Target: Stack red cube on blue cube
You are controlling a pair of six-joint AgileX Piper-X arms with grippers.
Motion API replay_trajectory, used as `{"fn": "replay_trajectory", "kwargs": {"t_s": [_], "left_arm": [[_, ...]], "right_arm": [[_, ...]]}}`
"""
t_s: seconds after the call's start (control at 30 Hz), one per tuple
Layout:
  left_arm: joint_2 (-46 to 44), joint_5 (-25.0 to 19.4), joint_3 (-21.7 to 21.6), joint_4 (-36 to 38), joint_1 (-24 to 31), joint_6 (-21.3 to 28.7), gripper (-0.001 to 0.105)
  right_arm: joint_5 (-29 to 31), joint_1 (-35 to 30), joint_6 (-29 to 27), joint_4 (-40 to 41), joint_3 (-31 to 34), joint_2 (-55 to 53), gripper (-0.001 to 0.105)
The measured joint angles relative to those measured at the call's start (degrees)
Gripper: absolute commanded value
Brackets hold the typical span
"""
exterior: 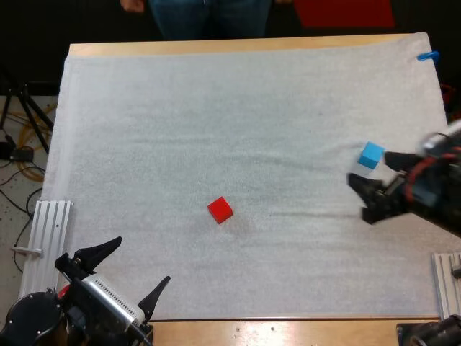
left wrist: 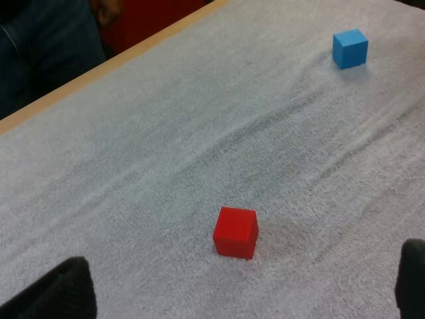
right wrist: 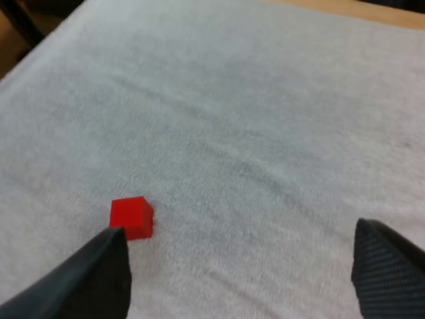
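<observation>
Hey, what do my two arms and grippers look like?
Both are mostly black. The left gripper has two pointed black jaws on a silver ribbed block, with a small red spot behind it. The right gripper has matching black jaws and red trim around its wrist.

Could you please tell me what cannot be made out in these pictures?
1. Person: the high view's far edge cuts off everything above the legs.
2. Red cube: in the right wrist view, one of the open right jaws hides its near lower corner.
3. Left jaws: in the left wrist view, the picture's edge cuts them off, so just their dark tips show, standing apart.
4. Right arm: the high view's right edge cuts it off.
</observation>
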Motion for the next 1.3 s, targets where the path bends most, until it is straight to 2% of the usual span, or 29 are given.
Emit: {"fn": "replay_trajectory", "kwargs": {"t_s": [0.17, 0.33, 0.4, 0.5, 0.73, 1.0, 1.3], "left_arm": [[0.0, 0.0, 0.0, 0.0, 0.0, 0.0, 0.087], [0.0, 0.0, 0.0, 0.0, 0.0, 0.0, 0.087], [0.0, 0.0, 0.0, 0.0, 0.0, 0.0, 0.087], [0.0, 0.0, 0.0, 0.0, 0.0, 0.0, 0.087], [0.0, 0.0, 0.0, 0.0, 0.0, -0.11, 0.087], [0.0, 0.0, 0.0, 0.0, 0.0, -0.11, 0.087], [0.0, 0.0, 0.0, 0.0, 0.0, -0.11, 0.087]], "right_arm": [[8.03, 11.08, -0.03, -1.38, -2.15, 7.55, 0.067], [9.28, 18.68, -0.03, -3.82, -3.19, 14.77, 0.068], [10.56, 21.28, -0.03, -5.76, -3.24, 18.25, 0.072], [12.49, 23.13, -0.03, -8.05, -3.24, 22.8, 0.08], [12.88, 23.68, 3.49, -10.54, -5.64, 33.28, 0.079], [12.34, 24.07, 5.21, -10.39, -12.91, 44.31, 0.079], [11.38, 27.75, 5.42, -10.53, -13.43, 51.42, 0.079]]}}
